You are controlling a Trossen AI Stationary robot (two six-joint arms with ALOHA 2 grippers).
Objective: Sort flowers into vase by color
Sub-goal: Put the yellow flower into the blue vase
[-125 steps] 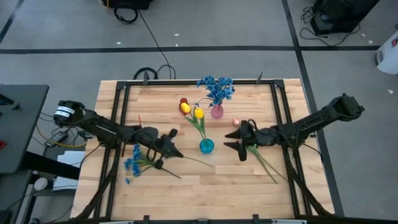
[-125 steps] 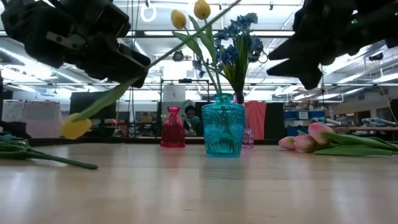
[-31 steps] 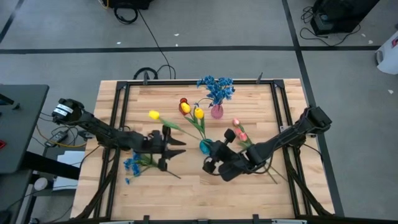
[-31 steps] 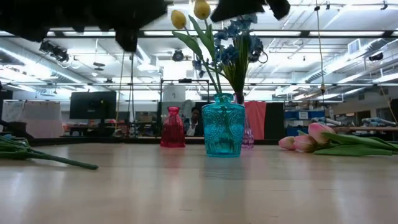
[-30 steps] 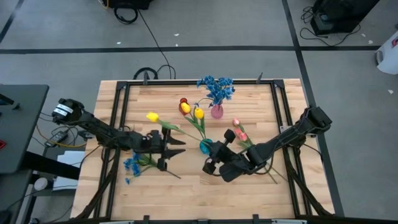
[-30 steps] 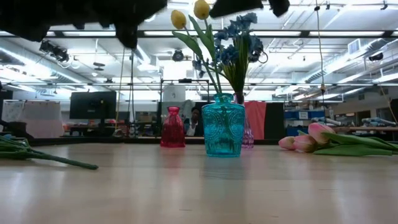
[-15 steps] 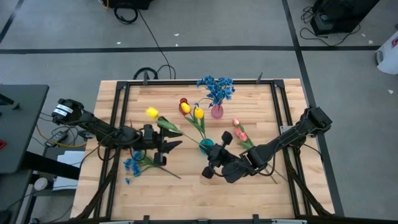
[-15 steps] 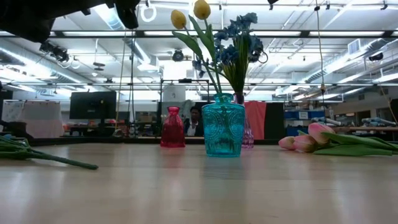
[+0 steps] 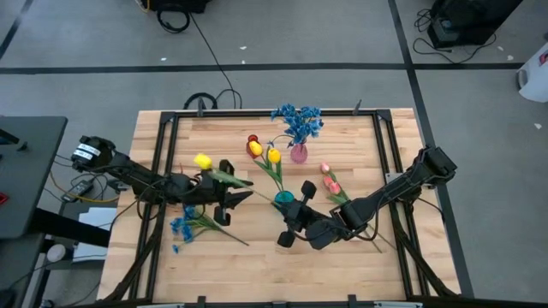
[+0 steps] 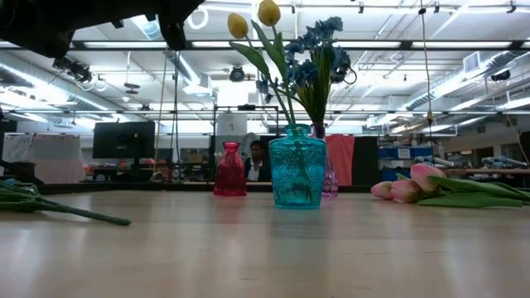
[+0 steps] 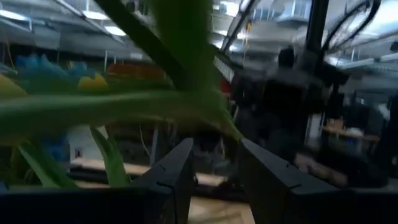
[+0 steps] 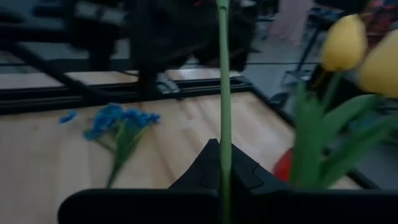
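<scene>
Left end effector point(image 9: 224, 195) is hovering over the worktop point(image 9: 257, 257), fingers part open around the stem of a yellow tulip point(image 9: 203, 161). Right end effector point(image 9: 297, 214) is hovering pressed together on a green stem, beside the teal vase point(image 10: 296, 167). Teal vase is holding two yellow tulips point(image 10: 252, 18); pink vase point(image 9: 298, 154) is holding blue sprigs point(image 9: 297, 120). Blue sprigs point(image 9: 184, 224) and pink tulips point(image 10: 407, 187) are lying loose on the worktop.

The wooden surface point(image 9: 257, 257) has a black frame point(image 9: 167, 154). Behind it, black cables point(image 9: 210, 60) lie on the grey floor point(image 9: 300, 34). A person point(image 10: 257, 157) sits far behind.
</scene>
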